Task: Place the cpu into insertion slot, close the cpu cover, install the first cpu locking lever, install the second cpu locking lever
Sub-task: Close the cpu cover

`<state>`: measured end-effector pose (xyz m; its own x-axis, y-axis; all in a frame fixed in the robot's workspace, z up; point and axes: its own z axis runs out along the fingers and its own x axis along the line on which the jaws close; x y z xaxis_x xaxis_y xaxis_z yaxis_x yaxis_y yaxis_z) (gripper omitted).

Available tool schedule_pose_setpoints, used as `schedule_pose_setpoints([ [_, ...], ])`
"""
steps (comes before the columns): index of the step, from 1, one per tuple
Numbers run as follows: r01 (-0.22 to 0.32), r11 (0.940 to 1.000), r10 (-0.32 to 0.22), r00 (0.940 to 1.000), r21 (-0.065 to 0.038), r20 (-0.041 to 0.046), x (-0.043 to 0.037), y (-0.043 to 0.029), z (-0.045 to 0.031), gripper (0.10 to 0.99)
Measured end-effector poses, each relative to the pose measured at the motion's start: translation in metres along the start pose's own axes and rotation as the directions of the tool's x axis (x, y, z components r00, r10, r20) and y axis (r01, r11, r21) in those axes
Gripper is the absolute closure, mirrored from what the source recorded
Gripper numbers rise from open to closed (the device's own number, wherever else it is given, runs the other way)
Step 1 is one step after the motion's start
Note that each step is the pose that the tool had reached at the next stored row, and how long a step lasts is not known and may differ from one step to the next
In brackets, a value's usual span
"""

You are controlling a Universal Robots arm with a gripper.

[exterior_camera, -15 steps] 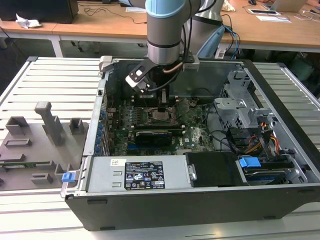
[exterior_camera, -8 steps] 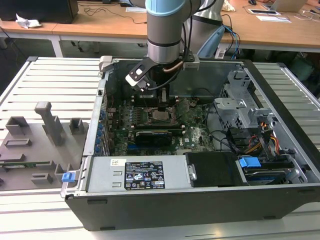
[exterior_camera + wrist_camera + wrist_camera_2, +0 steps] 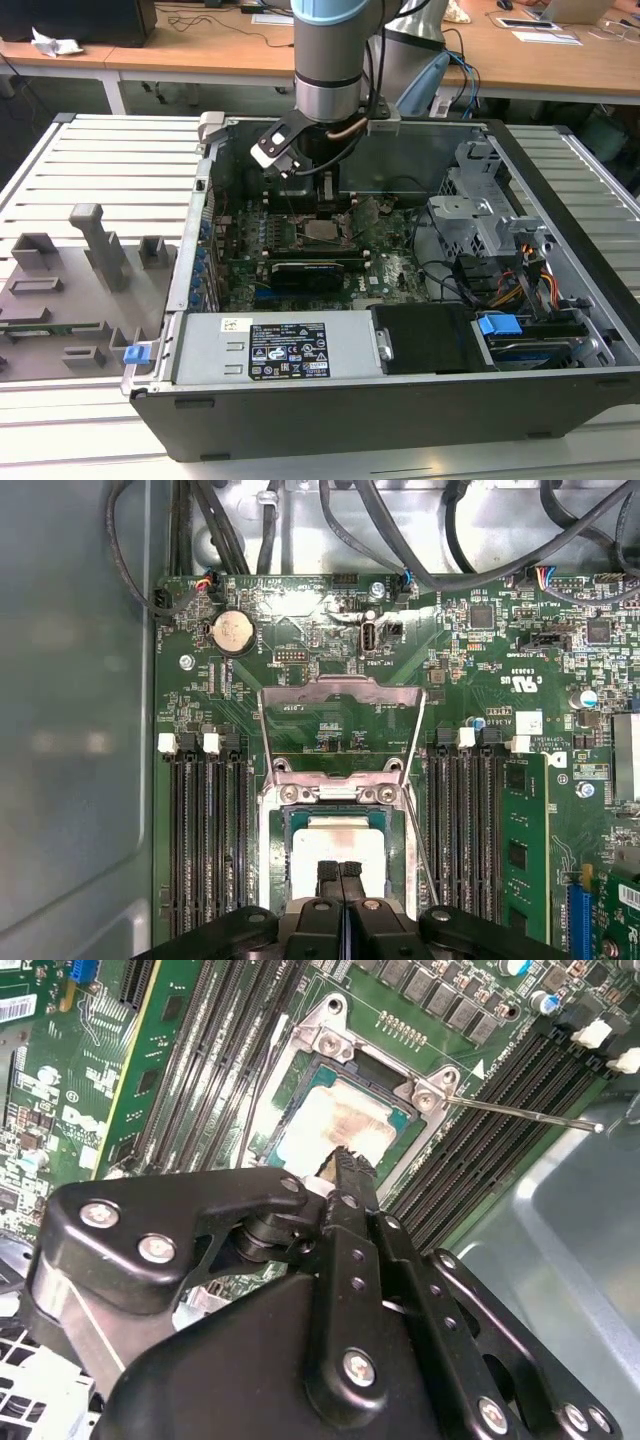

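Exterior view: an open computer case (image 3: 560, 300) is lying on a slatted grey bench (image 3: 100, 170). In the upper middle of the frame the arm is reaching down into the case, and its gripper (image 3: 328, 192) is hanging just above the silvery cpu (image 3: 325, 233) on the green motherboard (image 3: 395, 265).

Second wrist view: the black fingers (image 3: 345, 1175) are pressing together, closed, with nothing visible between them. Their tip is pointing at the near edge of the cpu, which is sitting flat inside the insertion slot (image 3: 425, 1095). Whether the tip is touching the chip cannot be told. A thin locking lever (image 3: 520, 1115) is sticking out unlatched from one corner of the slot, over the memory slots (image 3: 480, 1150).

First wrist view: the closed fingertips are sitting side by side directly over the cpu. The cpu cover (image 3: 338, 690) is standing open, hinged at the slot's edge farthest from the fingers and folding away from them, so the chip is showing uncovered.
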<state>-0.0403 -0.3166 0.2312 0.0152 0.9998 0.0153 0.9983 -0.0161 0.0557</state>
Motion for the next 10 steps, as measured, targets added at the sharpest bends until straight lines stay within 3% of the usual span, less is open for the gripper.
schedule_pose_setpoints([
  [6,-0.002,1.0000,0.002,1.0000,0.000,0.0001,0.0001,0.0003,-0.0043,0.980],
  [10,-0.003,1.0000,0.003,1.0000,0.000,0.0001,0.0002,0.0007,-0.0119,0.980],
])
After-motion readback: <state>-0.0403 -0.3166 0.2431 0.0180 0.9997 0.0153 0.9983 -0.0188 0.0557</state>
